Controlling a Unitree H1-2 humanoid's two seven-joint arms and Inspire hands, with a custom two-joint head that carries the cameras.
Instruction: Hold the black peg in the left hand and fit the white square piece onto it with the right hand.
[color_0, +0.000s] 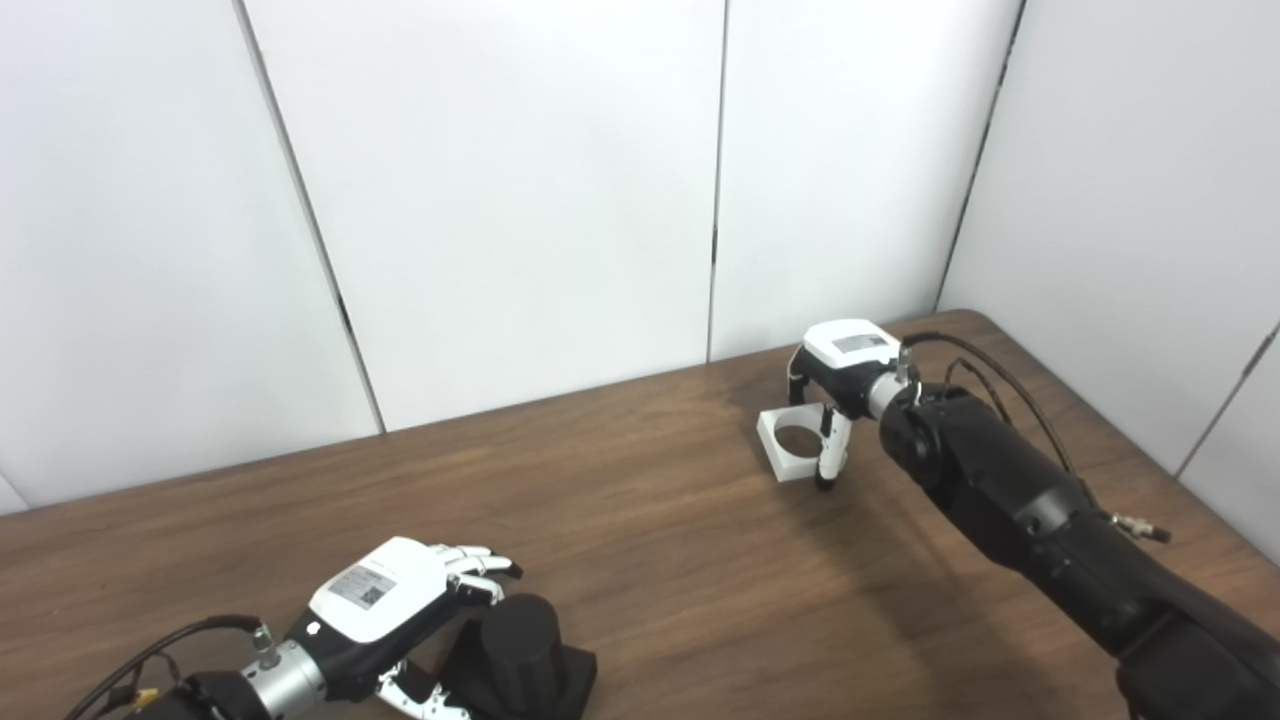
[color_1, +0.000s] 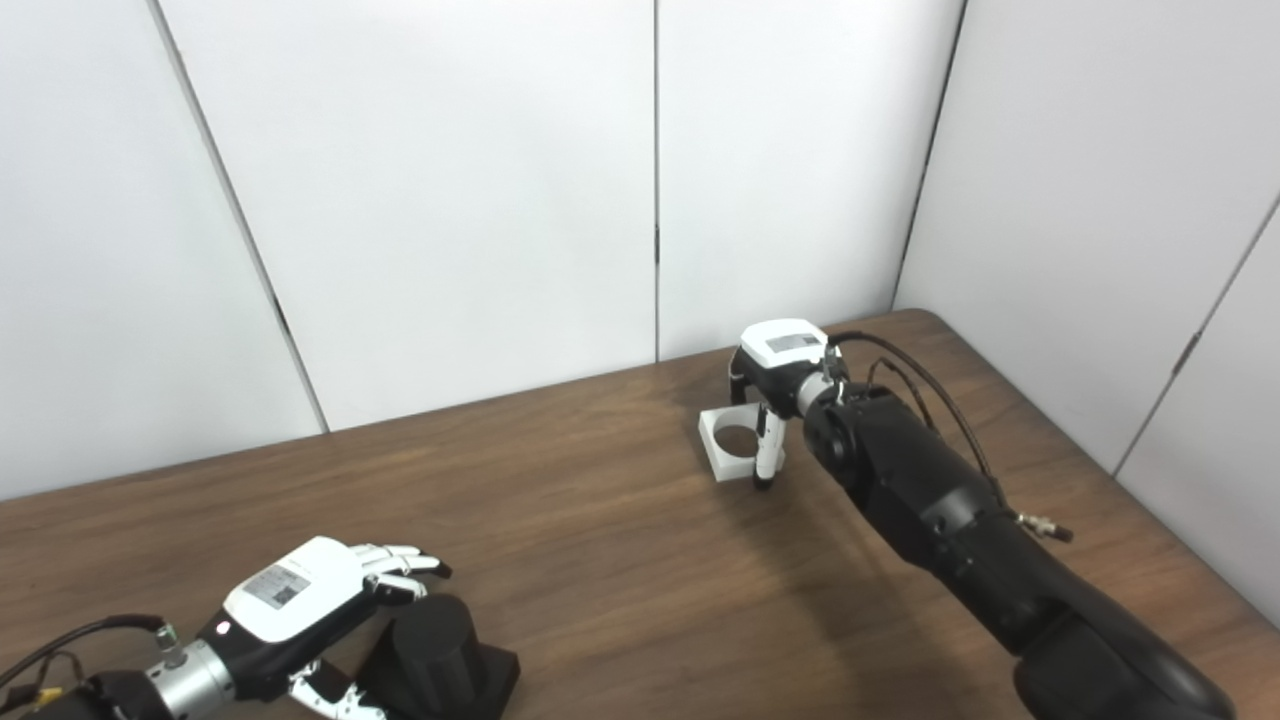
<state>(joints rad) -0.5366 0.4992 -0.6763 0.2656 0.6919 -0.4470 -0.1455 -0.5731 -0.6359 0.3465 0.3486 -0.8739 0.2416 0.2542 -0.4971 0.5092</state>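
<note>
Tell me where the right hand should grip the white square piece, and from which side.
Grip the white square piece by two opposite outer walls, coming from above: it lies flat on the table, hole up. Keeping the fingers of the right hand outside probably leaves the hole clear for the black peg.

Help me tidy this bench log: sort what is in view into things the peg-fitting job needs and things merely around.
Part of the job:
- black peg
- white square piece
- left robot hand, around the peg
- right robot hand, at the piece

Merely around:
- wooden table
- white wall panels
</note>
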